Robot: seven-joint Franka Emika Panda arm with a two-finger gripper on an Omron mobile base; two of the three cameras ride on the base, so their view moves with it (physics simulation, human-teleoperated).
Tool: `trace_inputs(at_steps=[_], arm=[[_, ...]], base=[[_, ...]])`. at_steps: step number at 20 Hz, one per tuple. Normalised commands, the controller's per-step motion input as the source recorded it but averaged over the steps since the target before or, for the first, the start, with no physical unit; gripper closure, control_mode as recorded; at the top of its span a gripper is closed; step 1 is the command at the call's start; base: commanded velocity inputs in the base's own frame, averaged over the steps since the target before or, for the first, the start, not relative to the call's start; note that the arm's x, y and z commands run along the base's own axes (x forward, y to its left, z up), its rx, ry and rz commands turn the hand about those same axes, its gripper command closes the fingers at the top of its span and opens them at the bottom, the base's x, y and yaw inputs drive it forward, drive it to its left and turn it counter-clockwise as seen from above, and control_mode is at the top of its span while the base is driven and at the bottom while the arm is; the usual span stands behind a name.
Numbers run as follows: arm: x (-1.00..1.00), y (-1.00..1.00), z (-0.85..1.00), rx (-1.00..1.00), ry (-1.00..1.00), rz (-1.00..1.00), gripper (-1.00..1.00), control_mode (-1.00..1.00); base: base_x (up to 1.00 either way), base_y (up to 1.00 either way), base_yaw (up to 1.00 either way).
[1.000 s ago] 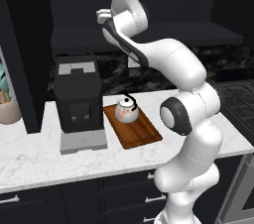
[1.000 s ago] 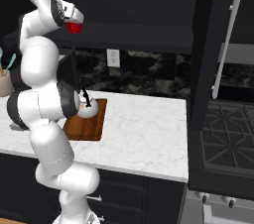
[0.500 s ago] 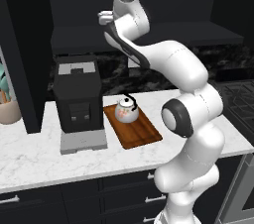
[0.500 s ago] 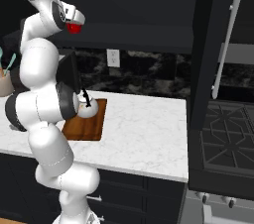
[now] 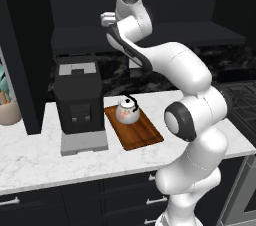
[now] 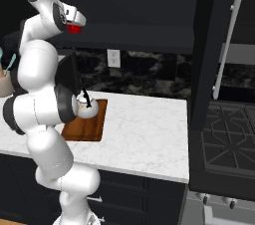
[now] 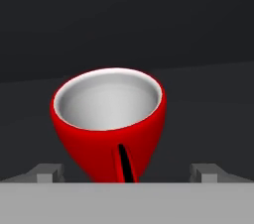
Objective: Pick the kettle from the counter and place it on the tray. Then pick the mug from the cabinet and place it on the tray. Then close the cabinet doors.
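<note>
The red mug [image 7: 109, 119] with its white inside stands on the dark cabinet shelf [image 7: 208, 99], close in front of the hand. My gripper [image 7: 127, 173] is open, one fingertip [image 7: 49, 172] on each side of the mug's base and well clear of it. From the right base the mug [image 6: 74, 29] shows just under the raised hand, up at the cabinet [image 5: 75, 40]. The white kettle [image 5: 127, 110] sits upright on the reddish-brown tray [image 5: 142, 132] on the marble counter [image 5: 45, 160]. In the right base view the arm hides at most the kettle's left edge.
A black coffee machine [image 5: 80, 102] stands just left of the tray. A beige utensil pot [image 5: 9, 112] is at the far left. The right cabinet door [image 6: 206, 45] hangs open with its silver handle [image 6: 228, 45] over a stove [image 6: 224, 139]. The left door [image 5: 25, 55] is open too.
The hand has sunk slightly toward the mug. Mug, kettle and tray have not moved.
</note>
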Motion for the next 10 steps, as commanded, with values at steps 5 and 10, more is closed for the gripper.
trace_inputs(at_steps=[5,10], arm=[[0.04,0.00,-0.13,0.00,0.00,0.00,1.00,-1.00],[0.05,0.00,-0.03,0.00,0.00,0.00,1.00,-1.00]], base=[[0.00,0.00,0.00],[0.00,0.00,0.00]])
